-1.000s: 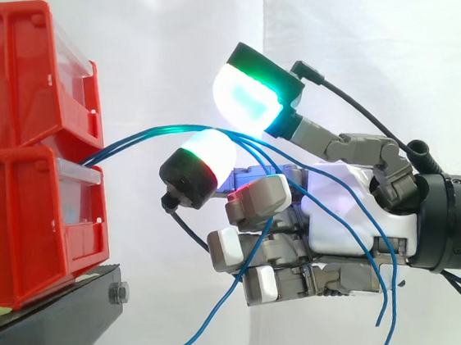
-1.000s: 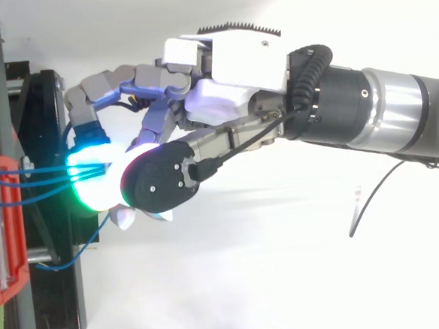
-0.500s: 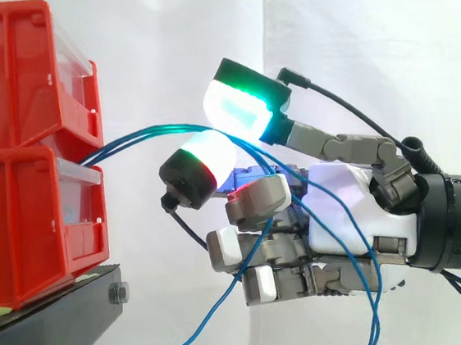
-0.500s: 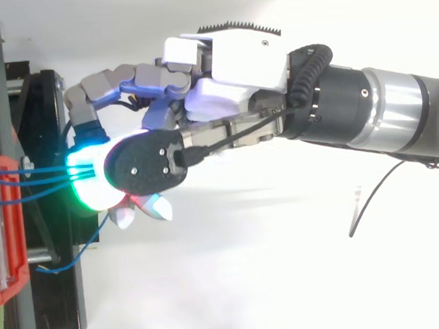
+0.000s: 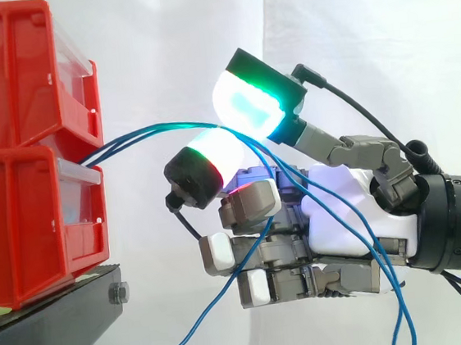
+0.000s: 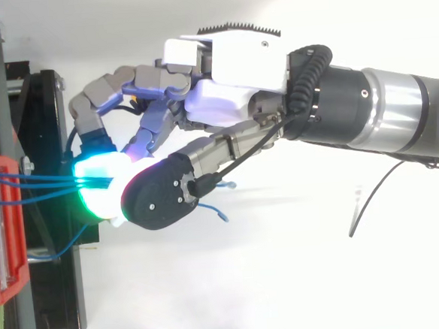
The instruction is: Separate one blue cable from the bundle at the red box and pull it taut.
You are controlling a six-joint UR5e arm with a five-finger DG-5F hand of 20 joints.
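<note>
While the upper pad (image 5: pixel 248 105) has eased back slightly, the hand (image 5: pixel 342 210) still pinches several blue cables (image 5: pixel 144 135) between glowing pads near the red box (image 5: pixel 29 218); none isolated, slack persists.

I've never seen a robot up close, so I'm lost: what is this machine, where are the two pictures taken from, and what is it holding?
It is a robot arm ending in a mechanical hand; the glowing pads are its own fingertips. One picture looks level from the side, the other down from above. Two stacked red bins sit on a black stand before a white curtain. Several blue cables run out from the bins, and the hand seems to pinch them between those pads; their loose ends hang below.
</note>
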